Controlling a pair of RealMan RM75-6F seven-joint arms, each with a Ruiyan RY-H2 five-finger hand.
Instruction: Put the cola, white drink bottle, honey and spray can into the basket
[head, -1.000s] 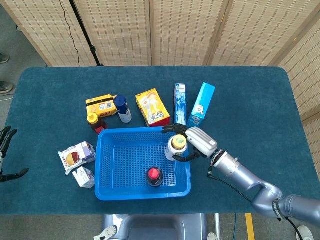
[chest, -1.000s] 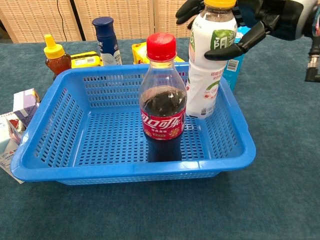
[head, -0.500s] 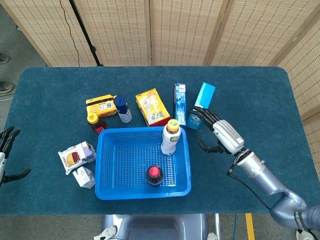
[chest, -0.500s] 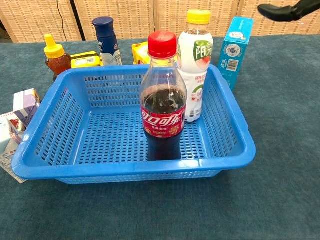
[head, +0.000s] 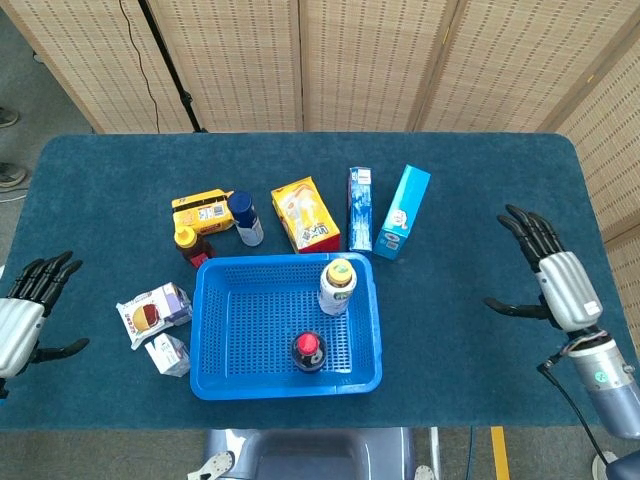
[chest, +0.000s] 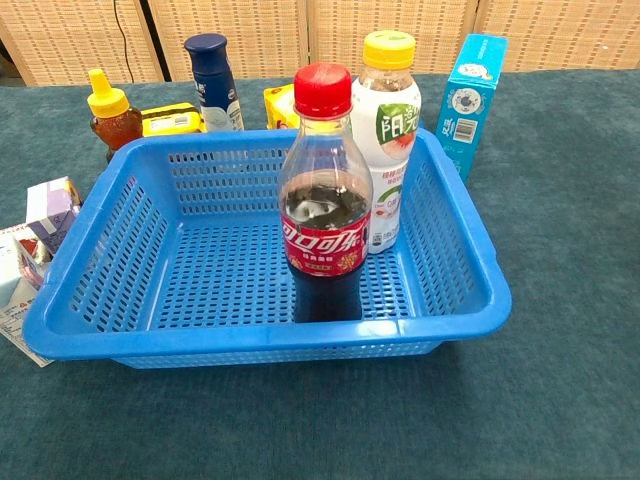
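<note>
Cola (chest: 323, 200) and white drink bottle (chest: 386, 140) stood upright in the basket (chest: 455, 250); honey (chest: 110, 118) and spray can (chest: 213, 68) stood behind it. My left hand (head: 25, 310) and right hand (head: 555, 275) were spread, holding nothing.

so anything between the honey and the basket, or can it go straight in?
Nothing visible blocks it. The honey stands upright just outside the basket's far-left corner, with only the rim to clear. The spray can and yellow box sit behind it, away from the basket.
</note>
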